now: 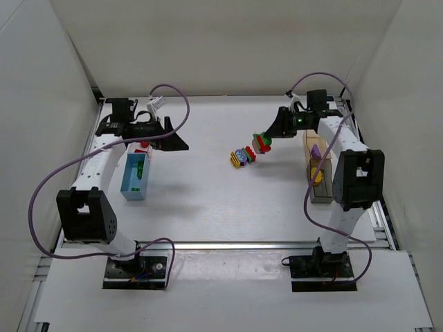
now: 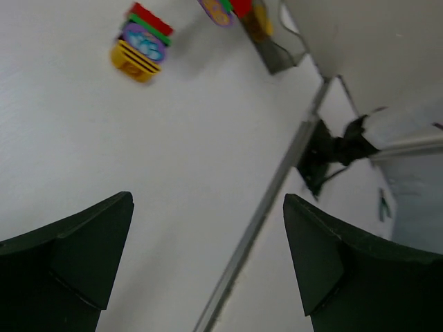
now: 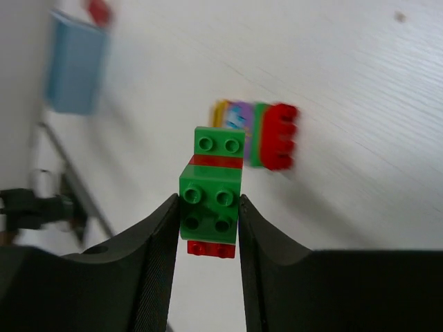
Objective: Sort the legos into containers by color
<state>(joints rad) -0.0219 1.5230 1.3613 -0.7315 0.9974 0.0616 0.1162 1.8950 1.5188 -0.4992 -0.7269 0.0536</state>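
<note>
Well left of the loose yellow-purple-green-red stack (image 1: pixel 241 157) at mid-desk (image 1: pixel 208 214) sits the light blue container (image 1: pixel 134 175). The left tool (image 2: pixel 208 200), also left of the stack, hangs spread and empty. Bare desk surrounds the stack. Just right of it, raised, the right tool (image 3: pixel 208 204) pinches a green-and-red stack (image 3: pixel 218 144). Far right of it, the tan container (image 1: pixel 315 147) and dark container (image 1: pixel 321 188) line the desk's edge.

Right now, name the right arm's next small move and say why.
Probably carry the green-and-red stack toward the open left jaws for splitting: the right jaws are shut on it, clear of the table, and its mixed colours suit no single box.
</note>
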